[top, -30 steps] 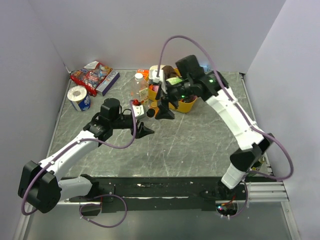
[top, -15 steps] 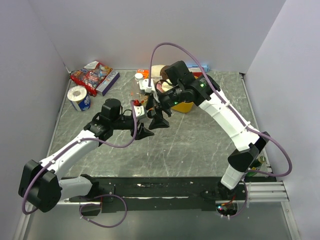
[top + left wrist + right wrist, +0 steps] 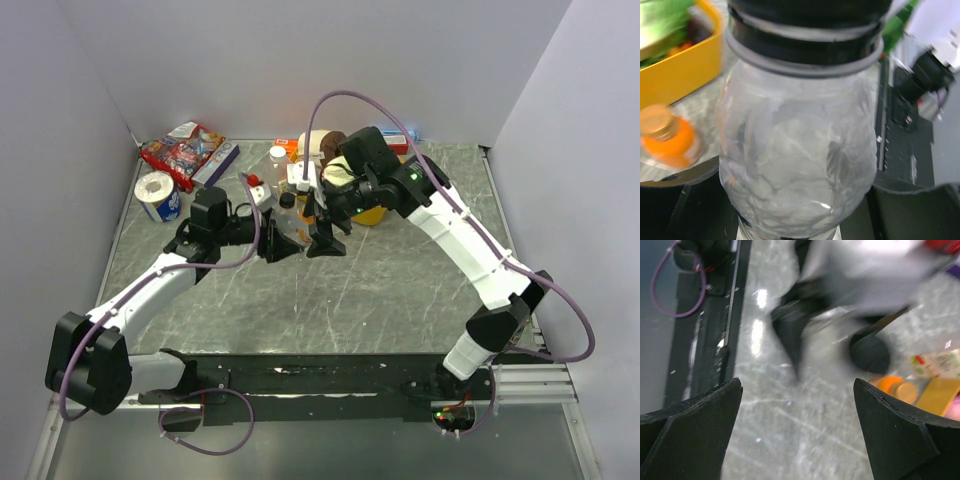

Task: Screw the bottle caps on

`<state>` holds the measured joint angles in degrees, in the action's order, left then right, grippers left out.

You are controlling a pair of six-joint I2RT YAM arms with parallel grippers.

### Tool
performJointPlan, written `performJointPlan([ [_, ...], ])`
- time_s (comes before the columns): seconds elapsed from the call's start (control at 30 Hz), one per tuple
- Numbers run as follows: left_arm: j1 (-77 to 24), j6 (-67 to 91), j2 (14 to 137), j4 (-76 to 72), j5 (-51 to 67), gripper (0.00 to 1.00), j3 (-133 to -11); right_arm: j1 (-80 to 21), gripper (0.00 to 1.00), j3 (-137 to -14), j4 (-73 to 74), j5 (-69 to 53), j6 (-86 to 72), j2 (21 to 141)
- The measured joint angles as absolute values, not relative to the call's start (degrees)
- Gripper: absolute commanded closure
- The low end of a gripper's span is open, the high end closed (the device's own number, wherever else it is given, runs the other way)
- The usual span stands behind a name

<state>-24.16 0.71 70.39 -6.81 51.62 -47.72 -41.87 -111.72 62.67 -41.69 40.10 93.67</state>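
Seen from above, over a grey marbled table (image 3: 380, 290). At centre back, facing each other and close together: left gripper (image 3: 277, 247) and right gripper (image 3: 325, 242).

Since a second ago, left arm barely moved, keeping its fingers either side of a small clear greyish plastic bottle (image 3: 797, 150), which now fills the left wrist view. Already topped by a round black plastic cap (image 3: 805, 20); threaded home or merely resting, impossible to tell. The fingers are pinching the bottle, not only flanking it.

On the right, shifted only slightly; fingers spread wide, holding nothing.

Near a yellow plastic tub (image 3: 685, 65), a small orange drink bottle (image 3: 667, 142) wearing its gold cap (image 3: 657, 120).

Probably next: steadying with the left, twisting the black cap with the right.
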Motion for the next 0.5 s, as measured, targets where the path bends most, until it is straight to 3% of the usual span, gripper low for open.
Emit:
performJointPlan([
  [0.3, -21.5, 4.7, 72.2, -9.0, 51.4, 0.99, -47.7, -41.0, 0.07, -106.4, 64.4, -40.0, 38.0, 86.9],
  [0.37, -21.5, 2.9, 72.2, -7.8, 52.1, 0.99, -47.7, -38.9, 0.15, -108.1, 64.3, -40.0, 36.5, 86.8],
  [0.5, -21.6, -3.9, 72.2, -2.2, 53.8, 0.99, -48.6, -34.6, 0.19, -119.3, 65.1, -40.6, 36.1, 91.8],
])
